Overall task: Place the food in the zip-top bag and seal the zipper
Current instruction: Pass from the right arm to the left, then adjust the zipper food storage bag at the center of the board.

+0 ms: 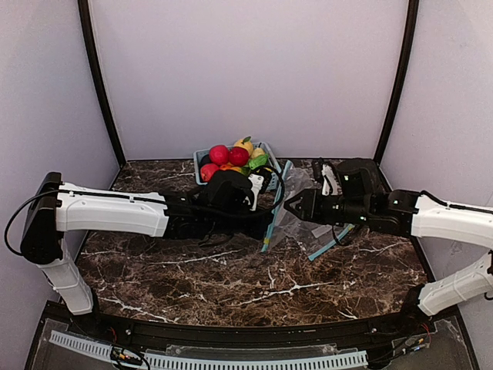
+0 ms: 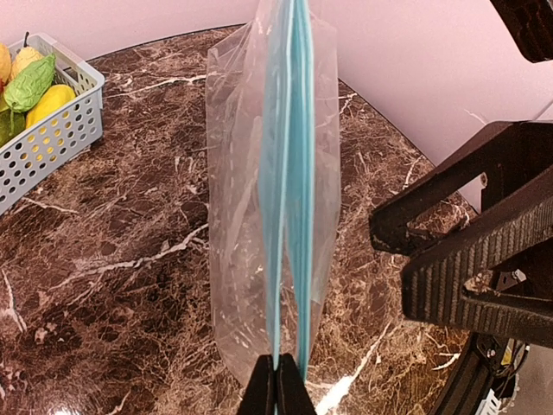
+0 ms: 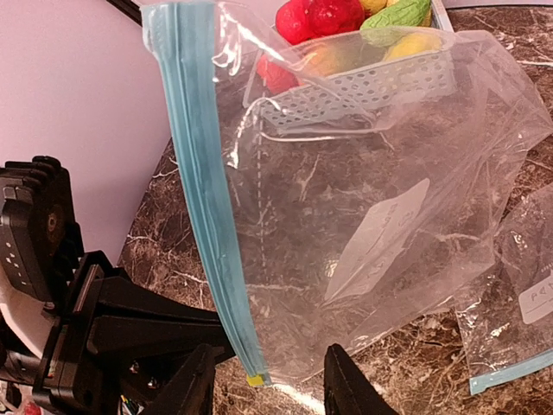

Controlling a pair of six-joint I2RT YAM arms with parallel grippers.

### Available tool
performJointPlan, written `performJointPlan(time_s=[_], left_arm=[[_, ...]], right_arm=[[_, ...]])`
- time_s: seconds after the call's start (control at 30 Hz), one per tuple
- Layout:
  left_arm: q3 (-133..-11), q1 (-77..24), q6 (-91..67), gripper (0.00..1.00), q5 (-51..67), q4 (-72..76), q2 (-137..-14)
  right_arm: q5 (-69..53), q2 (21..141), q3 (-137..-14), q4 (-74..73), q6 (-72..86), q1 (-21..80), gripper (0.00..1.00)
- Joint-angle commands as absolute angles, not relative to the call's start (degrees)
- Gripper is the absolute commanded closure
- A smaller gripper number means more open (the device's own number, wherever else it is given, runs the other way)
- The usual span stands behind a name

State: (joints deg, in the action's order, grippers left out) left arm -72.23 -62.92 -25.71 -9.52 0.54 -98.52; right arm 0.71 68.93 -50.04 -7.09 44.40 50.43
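A light-blue mesh basket (image 1: 199,163) stands at the back of the dark marbled counter (image 1: 231,281), close to the pale wall (image 1: 246,69). A spare clear bag (image 3: 518,346) lies crinkled on the counter further right.

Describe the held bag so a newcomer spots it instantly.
Start at the blue basket at the back of the table. Just right of it a clear bag is held up on edge, its blue zipper pinched in the left gripper. The other bag lies flat farther right, unheld.

White arm shells (image 1: 108,212), black joints (image 1: 38,227), looping black cable (image 1: 9,223), ribbed black right hand (image 1: 290,206)
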Motion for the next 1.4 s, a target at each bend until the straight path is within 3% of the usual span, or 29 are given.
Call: performJointPlan(time_s=[0.0,0.47,0.6,1.07,1.23,1.37], left_arm=[[-71.93,-63.11,-26.45,0.99,-9.53,-0.18,-98.12],[-72.27,-63.11,-26.85,0.99,-7.65,1.09,-98.97],[-72.09,-63.18,-27.06,0.99,-7.58,1.13,-98.95],[-70.65,-63.16,-28.02,0.99,-7.83,1.81,-98.15],[-69.41,-63.04,-28.96,0.99,-10.24,0.84,-97.23],[-66.40,-62.18,-31.42,0.99,-14.38,-1.78,-95.75]], right_arm=[[0.38,69.26,-49.50,-7.25,41.67,51.04,0.57],[0.25,76.30,-54.33,-6.17,38.31,52.65,0.50],[3.65,76.99,-54.58,-7.59,39.31,52.62,0.59],[10.82,80.27,-56.77,-11.59,39.47,52.60,0.77],[11.16,80.33,-56.36,-11.60,39.55,52.56,0.99],[13.04,79.12,-55.58,-12.92,39.55,52.56,1.00]])
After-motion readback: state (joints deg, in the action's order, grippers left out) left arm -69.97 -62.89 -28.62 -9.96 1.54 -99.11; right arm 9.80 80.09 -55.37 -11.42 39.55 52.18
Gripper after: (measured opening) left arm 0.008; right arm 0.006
